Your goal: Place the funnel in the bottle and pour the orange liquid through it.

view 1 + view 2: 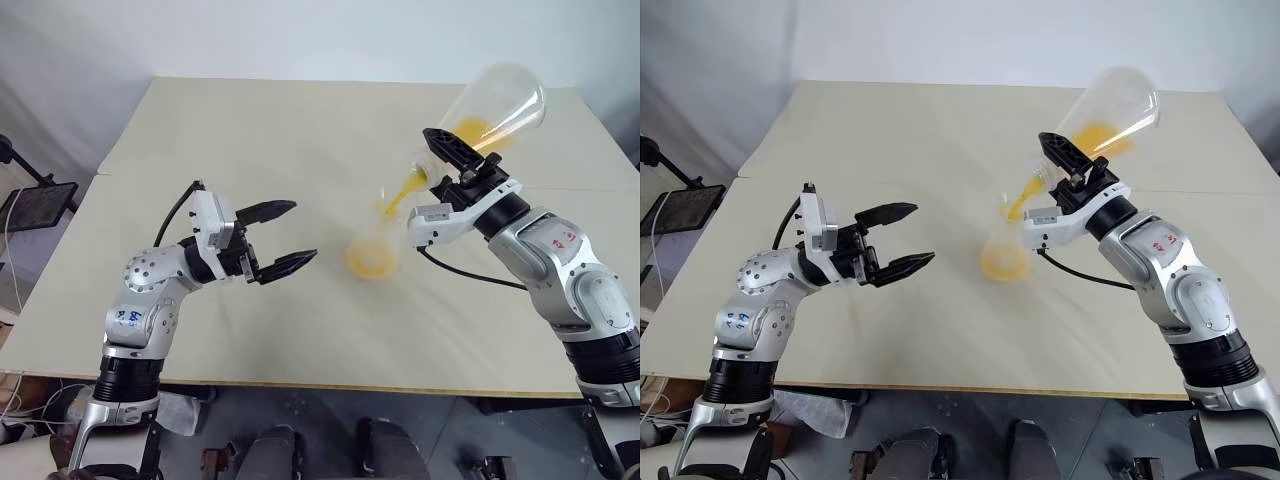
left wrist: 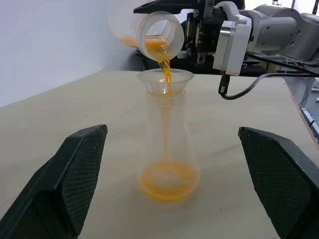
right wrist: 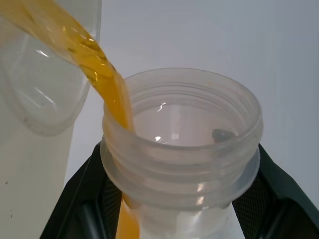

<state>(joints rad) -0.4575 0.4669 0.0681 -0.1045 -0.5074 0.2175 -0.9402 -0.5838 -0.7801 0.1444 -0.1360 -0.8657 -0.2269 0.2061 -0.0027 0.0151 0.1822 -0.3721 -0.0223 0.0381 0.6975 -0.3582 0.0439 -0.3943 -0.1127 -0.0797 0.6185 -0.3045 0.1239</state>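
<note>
The clear bottle (image 2: 168, 144) stands upright on the table with the clear funnel (image 2: 165, 81) seated in its neck. Above it, my right gripper (image 1: 455, 168) is shut on the threaded neck of a tilted clear conical flask (image 1: 505, 95). Orange liquid (image 1: 468, 130) runs from the flask's mouth in a thin stream (image 2: 164, 64) into the funnel. More of it pools in the bottle's base (image 1: 367, 258). My left gripper (image 1: 305, 230) is open and holds nothing. It points at the bottle from its left, a short gap away.
The beige table (image 1: 250, 130) spreads wide around the bottle, with a seam running across it behind the arms. Its front edge (image 1: 300, 385) lies just below both arms. A black stand (image 1: 35, 205) sits off the table's left side.
</note>
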